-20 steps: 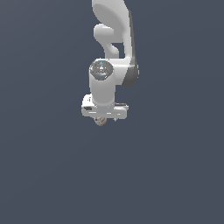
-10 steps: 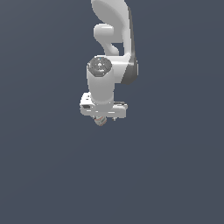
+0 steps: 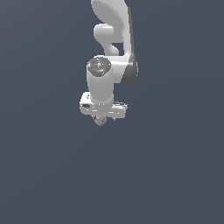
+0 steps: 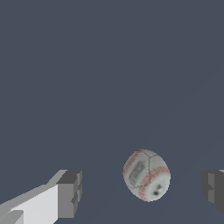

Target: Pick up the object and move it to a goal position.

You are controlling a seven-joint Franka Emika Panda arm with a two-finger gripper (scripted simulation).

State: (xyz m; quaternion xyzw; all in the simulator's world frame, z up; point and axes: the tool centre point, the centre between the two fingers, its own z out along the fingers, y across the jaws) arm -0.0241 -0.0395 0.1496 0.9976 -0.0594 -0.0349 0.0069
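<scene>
Claw: wide, fingers clear of ball | Ball: between fingers, nearer one | Arm: above.

A plain slate-blue ground fills the exterior view edge to edge, flat and evenly lit, with no seam, line or mark on it. The wrist view shows the same bare slate-blue ground, and whether it is a worktop or a floor cannot be told.
</scene>
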